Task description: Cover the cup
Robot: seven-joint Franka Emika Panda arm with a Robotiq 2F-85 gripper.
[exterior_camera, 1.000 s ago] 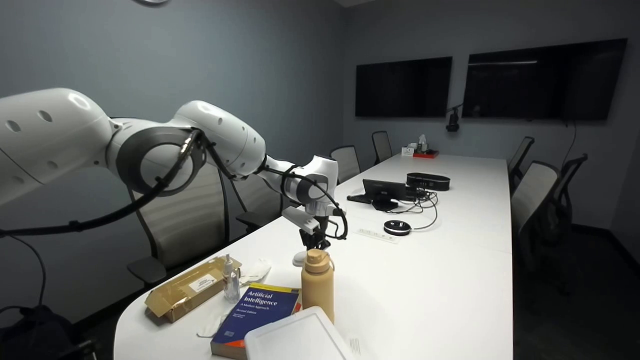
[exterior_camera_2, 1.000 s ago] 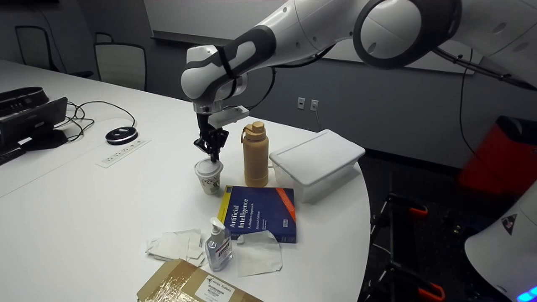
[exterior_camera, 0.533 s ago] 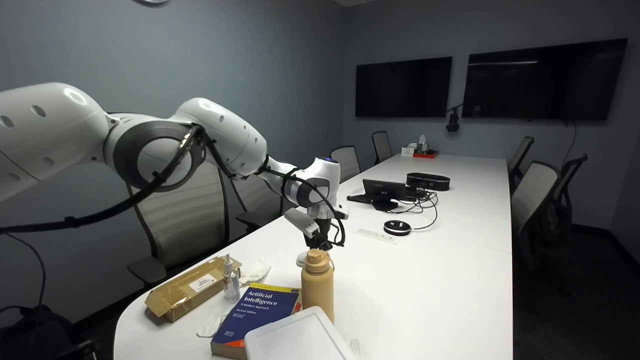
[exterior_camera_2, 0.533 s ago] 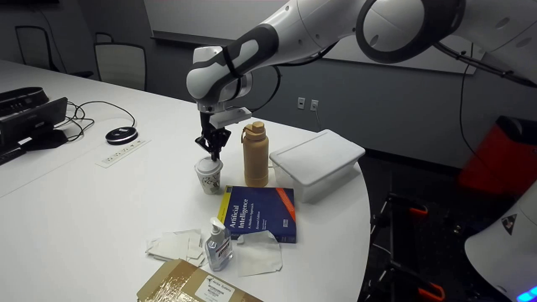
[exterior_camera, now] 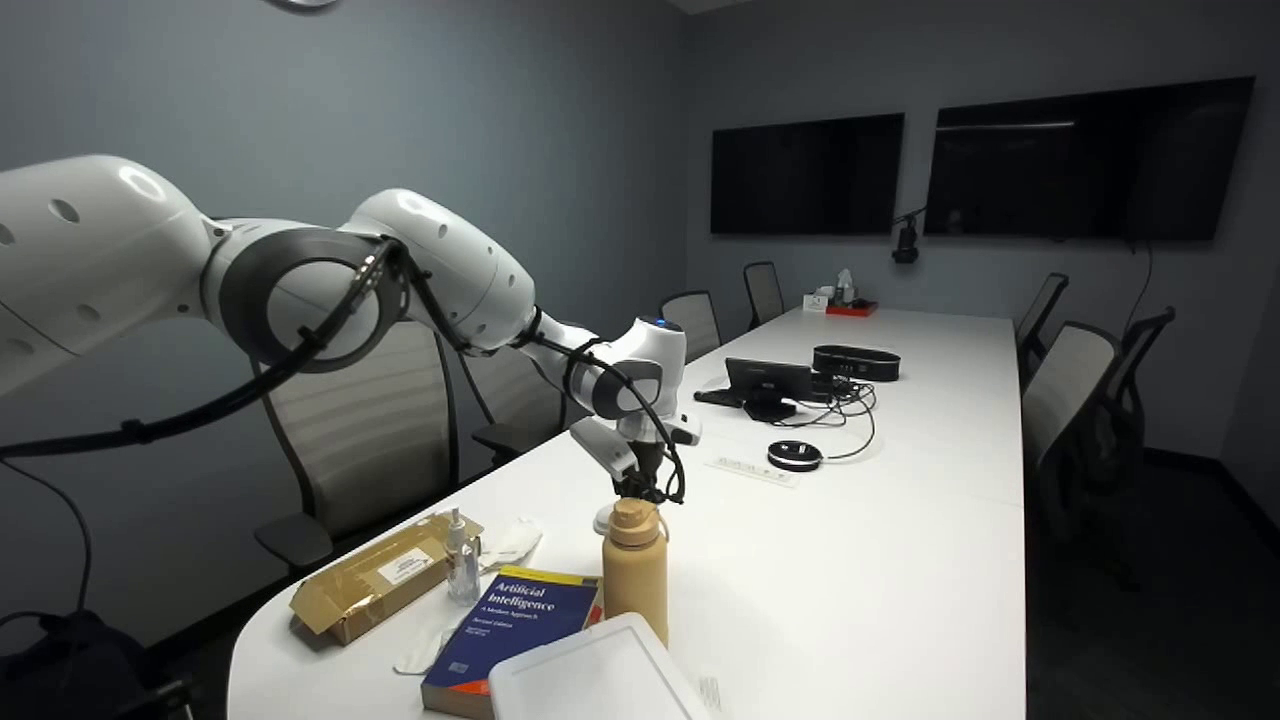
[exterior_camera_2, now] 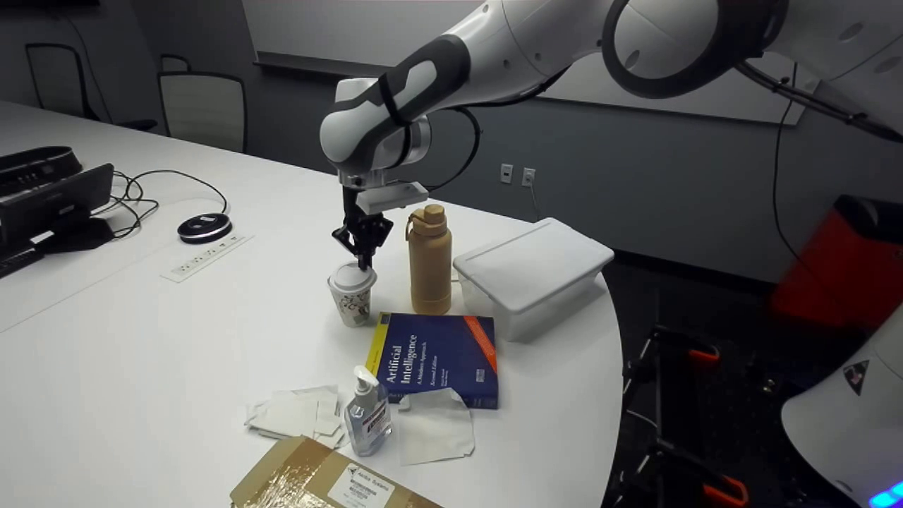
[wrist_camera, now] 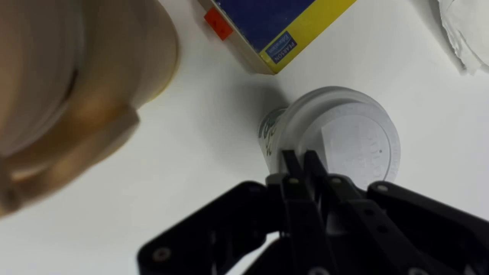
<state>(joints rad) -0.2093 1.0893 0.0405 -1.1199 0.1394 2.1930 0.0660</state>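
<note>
A small patterned paper cup (exterior_camera_2: 353, 308) stands upright on the table. A white lid (exterior_camera_2: 349, 278) lies over its top; whether it is pressed fully on, I cannot tell. My gripper (exterior_camera_2: 365, 265) comes down from above at the lid's far edge. In the wrist view my gripper (wrist_camera: 300, 153) has its fingers nearly together around the raised ridge of the lid (wrist_camera: 359, 145), and part of the cup wall (wrist_camera: 269, 130) shows below. In an exterior view the tan bottle (exterior_camera: 636, 580) hides the cup, and only a bit of the lid (exterior_camera: 602, 519) shows.
The tall tan bottle (exterior_camera_2: 431, 271) stands close beside the gripper. A blue book (exterior_camera_2: 444, 353) lies near the cup. A lidded plastic box (exterior_camera_2: 532, 264), hand sanitizer (exterior_camera_2: 369, 416), napkins (exterior_camera_2: 293, 416) and a cardboard box (exterior_camera_2: 324, 480) are also on the table.
My gripper has moved slightly to the right in both exterior views, and the lid has shifted a little with it. The cup's base has stayed in about the same place.
</note>
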